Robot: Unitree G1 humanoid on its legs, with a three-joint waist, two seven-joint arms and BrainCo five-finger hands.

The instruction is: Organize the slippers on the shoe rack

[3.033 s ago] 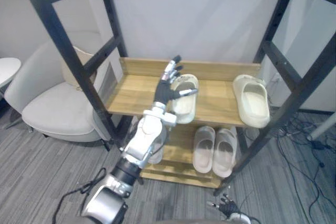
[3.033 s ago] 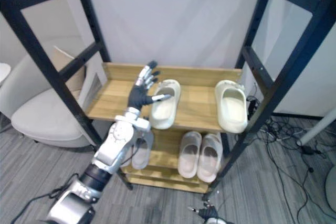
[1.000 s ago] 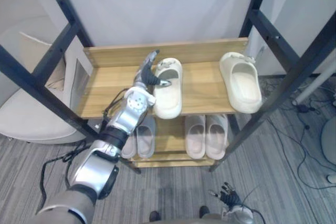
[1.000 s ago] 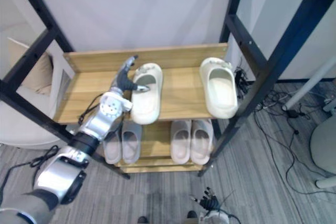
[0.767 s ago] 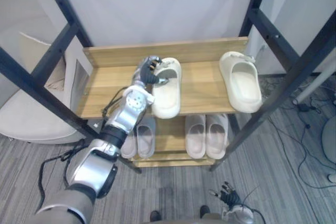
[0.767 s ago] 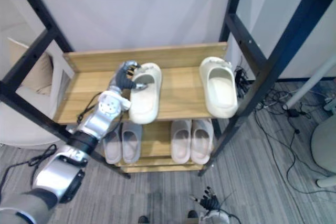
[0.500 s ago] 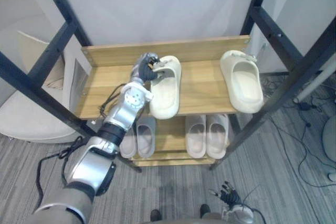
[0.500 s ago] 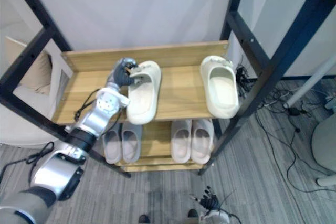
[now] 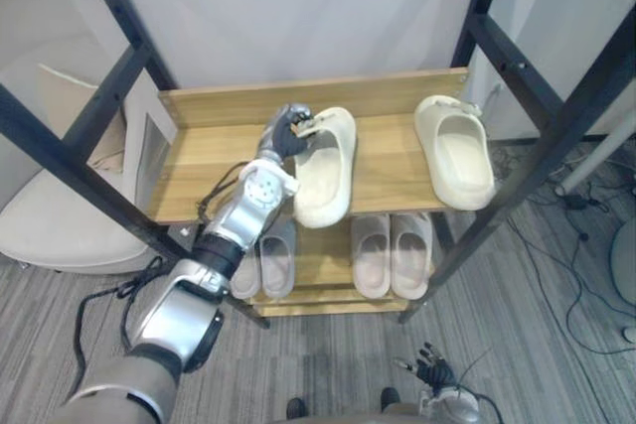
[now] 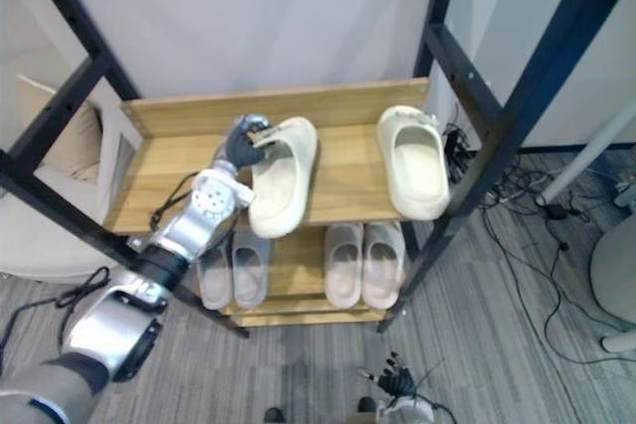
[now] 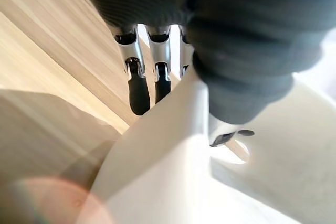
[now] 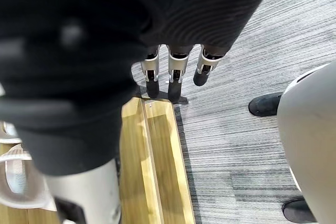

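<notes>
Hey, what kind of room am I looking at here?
Probably a lounge or entryway corner indoors: a wooden shoe rack on black metal posts holding cream foam slippers, a pale cushioned armchair beside it, grey striped carpet.

Shelf boards: light wood with a lengthwise grain; to us it looks smooth, with a soft satin sheen.
Rack frame: we read it as black painted metal, matt.
Centre cream slipper: looks to us like moulded foam or soft plastic, smooth and matt.
Right cream slipper: we see the same smooth, matt moulded material.
Lower slippers: pale, and we see a like moulded, matt finish.
Left hand: we see silver fingers with a metallic gloss, dark matt tips and a dark ribbed cover.
Floor: grey carpet, which looks ribbed and rough to us.
Armchair: at the left edge, a pale, smooth covering; we cannot tell cloth from leather.
Wall: white, plain and matt as we see it.
</notes>
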